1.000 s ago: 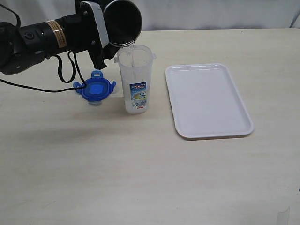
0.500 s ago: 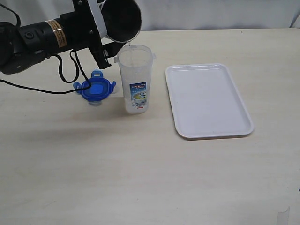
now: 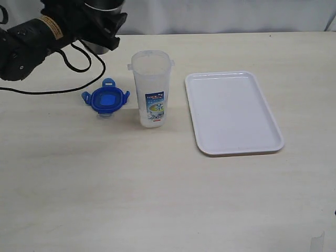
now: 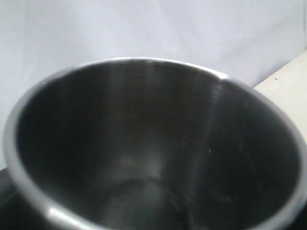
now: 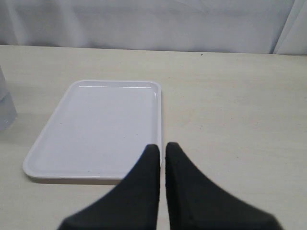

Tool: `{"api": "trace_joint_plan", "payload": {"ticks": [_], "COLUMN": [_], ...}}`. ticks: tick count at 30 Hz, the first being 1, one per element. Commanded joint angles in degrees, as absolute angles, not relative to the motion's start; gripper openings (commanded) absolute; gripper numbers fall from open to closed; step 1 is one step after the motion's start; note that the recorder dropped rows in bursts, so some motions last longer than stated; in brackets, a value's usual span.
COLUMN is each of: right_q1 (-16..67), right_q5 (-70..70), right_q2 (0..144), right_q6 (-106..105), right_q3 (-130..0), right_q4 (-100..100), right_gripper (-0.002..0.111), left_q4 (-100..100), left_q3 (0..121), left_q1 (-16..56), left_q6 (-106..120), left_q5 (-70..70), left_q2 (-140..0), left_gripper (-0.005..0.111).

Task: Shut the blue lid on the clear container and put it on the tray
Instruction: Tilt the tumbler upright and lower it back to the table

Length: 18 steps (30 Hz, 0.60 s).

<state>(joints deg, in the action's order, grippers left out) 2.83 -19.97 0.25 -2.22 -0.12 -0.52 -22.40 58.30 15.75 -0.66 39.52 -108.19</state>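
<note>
The clear container stands upright and uncovered on the table, its blue-and-white label facing the exterior view. The blue lid lies flat on the table just left of it, flaps spread. The white tray lies to the right of the container with nothing on it. My left gripper is at the back left, above and behind the lid, shut on a steel cup whose dark inside fills the left wrist view. My right gripper is shut on nothing near the tray; it does not show in the exterior view.
A black cable loops from the left gripper back to the left edge of the exterior view. A pale curtain closes off the back of the table. The container's edge shows beside the tray in the right wrist view.
The left arm has drawn the steel cup back and away to the left from over the container's mouth. The thin stream into the container has stopped. Container, lid and tray have not moved.
</note>
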Motion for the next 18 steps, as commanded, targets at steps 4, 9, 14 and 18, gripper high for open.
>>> {"api": "trace_joint_plan", "payload": {"ticks": [4, 9, 14, 18], "right_q1": [2.6, 2.6, 2.6, 2.6], "right_q5": [-19.8, -19.8, -19.8, -19.8], "right_q2": [0.0, 0.0, 0.0, 0.0], "right_q6": [-2.2, -2.2, -2.2, -2.2], "right_q3": [0.0, 0.0, 0.0, 0.0], "right_q4": [-0.7, -0.7, -0.7, -0.7], "right_gripper": [0.005, 0.005, 0.005, 0.005], "left_q4": [-20.3, -21.8, -21.8, -21.8], "left_q3": [59.7, 62.6, 66.0, 68.1], "left_q1": [9.0, 5.7, 5.0, 5.0], "left_q6": [-14.1, -19.2, -19.2, -16.8], "left_q5": [45.0, 44.5, 44.5, 44.8], "left_q2": [-111.6, -117.3, -123.2, -126.5], "left_gripper": [0.000, 0.000, 0.000, 0.000]}}
